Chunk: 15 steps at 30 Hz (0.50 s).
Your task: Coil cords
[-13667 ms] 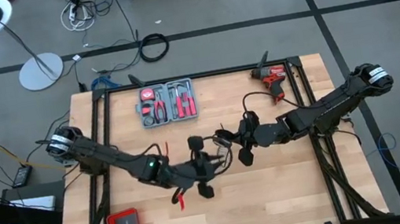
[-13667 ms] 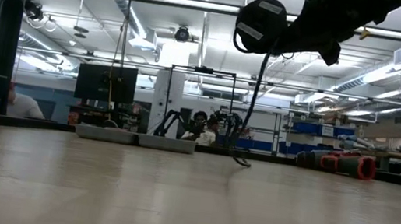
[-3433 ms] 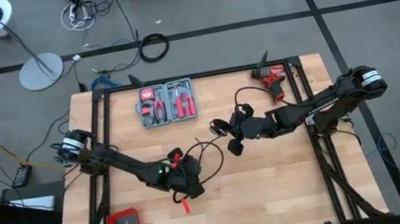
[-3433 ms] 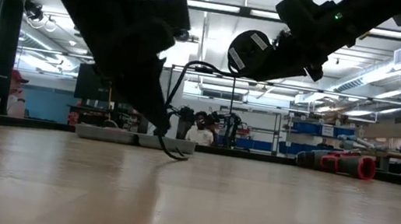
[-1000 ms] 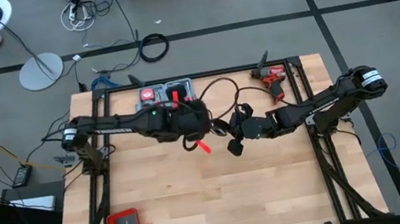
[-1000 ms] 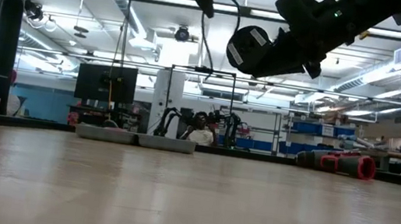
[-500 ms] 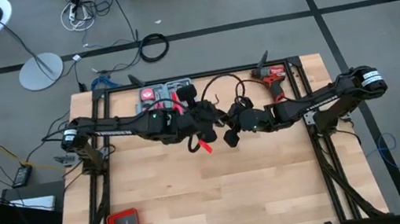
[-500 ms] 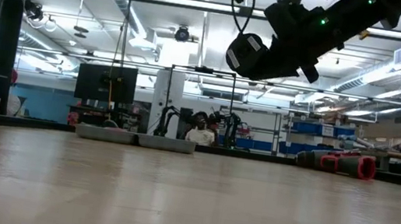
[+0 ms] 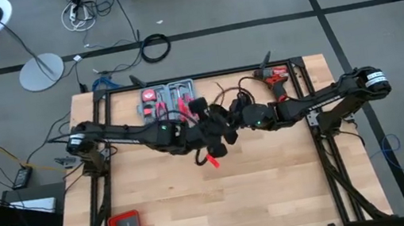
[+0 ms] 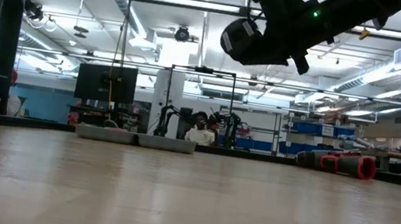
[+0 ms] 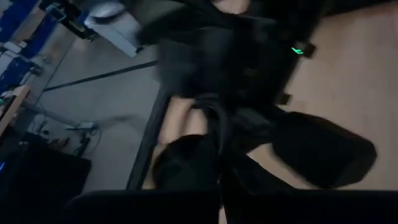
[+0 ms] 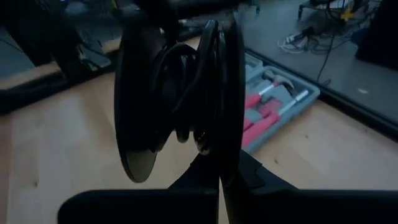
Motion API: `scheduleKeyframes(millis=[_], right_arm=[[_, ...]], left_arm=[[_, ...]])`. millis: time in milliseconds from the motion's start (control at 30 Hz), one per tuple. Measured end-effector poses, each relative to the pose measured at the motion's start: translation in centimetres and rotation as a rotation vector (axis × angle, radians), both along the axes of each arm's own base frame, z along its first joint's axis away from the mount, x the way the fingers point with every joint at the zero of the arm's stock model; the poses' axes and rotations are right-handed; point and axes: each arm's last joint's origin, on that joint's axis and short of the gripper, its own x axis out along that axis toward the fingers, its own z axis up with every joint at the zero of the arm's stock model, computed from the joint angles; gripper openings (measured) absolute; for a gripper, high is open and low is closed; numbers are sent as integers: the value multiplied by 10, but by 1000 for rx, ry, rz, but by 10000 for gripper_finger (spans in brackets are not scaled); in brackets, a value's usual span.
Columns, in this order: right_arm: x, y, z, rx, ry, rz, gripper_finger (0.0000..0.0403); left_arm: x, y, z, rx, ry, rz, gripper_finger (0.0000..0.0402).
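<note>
Winding looks to be the step in hand: both arms meet above mid-desk, near the tool case. The right gripper is clamped on a black spool with the cord looped around it. The left gripper is closed, seemingly on the cord. Next, lay another turn onto the spool without letting the cord slacken.
</note>
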Motion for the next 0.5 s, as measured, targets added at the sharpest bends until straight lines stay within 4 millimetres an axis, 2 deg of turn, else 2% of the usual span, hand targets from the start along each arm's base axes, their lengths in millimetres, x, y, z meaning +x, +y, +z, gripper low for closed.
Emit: scheduleKeyframes(millis=[200, 500], right_arm=[[-1, 3, -3, -23, 44, 20, 0], [-7, 6, 7, -51, 26, 36, 0]], left_arm=[[11, -12, -16, 15, 42, -50, 0], [2, -14, -25, 13, 140, -19, 0]])
